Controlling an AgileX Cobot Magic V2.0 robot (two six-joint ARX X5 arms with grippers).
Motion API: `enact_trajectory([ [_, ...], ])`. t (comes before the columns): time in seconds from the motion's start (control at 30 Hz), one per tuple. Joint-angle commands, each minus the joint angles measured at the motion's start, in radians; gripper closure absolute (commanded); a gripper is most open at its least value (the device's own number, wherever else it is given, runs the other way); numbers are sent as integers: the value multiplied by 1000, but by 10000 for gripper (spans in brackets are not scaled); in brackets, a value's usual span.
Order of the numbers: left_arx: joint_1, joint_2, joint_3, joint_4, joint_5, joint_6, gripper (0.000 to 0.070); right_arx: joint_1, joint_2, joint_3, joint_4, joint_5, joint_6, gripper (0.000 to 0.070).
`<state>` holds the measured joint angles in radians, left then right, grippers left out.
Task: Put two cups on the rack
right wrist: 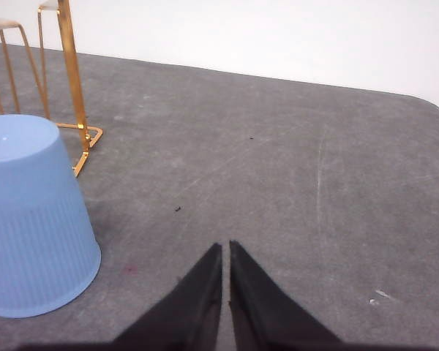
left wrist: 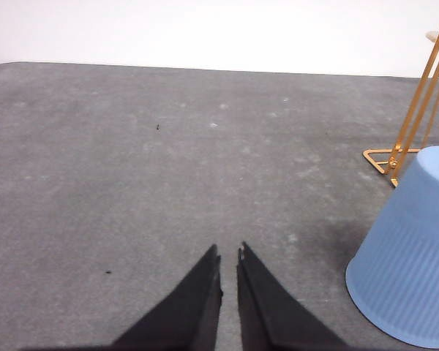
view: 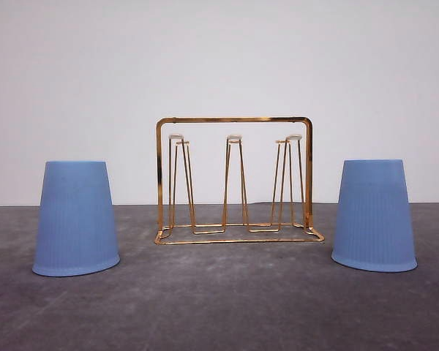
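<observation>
Left cup (view: 76, 218): you are seeing it sitting mouth-down on the surface (view: 219, 307), well to the left of the rack, apart from it.
Right cup (view: 374, 215): it is sitting mouth-down too, to the right of the rack and clear of it.
Rack (view: 234, 179): it is standing upright between the two cups, all its white-tipped prongs bare.
Left tool (left wrist: 229, 257): your left tool is hovering over bare surface with its black fingers pressed nearly together, gripping nothing; the left cup is lying just off to one side, untouched.
Right tool (right wrist: 225, 250): your right tool is likewise clenched on nothing, its tips almost meeting, with the right cup nearby but apart.
</observation>
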<state>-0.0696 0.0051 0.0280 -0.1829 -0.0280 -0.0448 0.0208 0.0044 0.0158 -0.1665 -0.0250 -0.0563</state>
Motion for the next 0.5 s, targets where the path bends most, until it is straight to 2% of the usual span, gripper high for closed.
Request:
enact_trajectory([
  [0.0,-2,-2,-16,-4,-2,-1,678,1,-1,-4,13,0,3,684],
  [0.47,-2,-2,-15,-4,-2,-1,678,1,-1,-4,13,0,3,684],
])
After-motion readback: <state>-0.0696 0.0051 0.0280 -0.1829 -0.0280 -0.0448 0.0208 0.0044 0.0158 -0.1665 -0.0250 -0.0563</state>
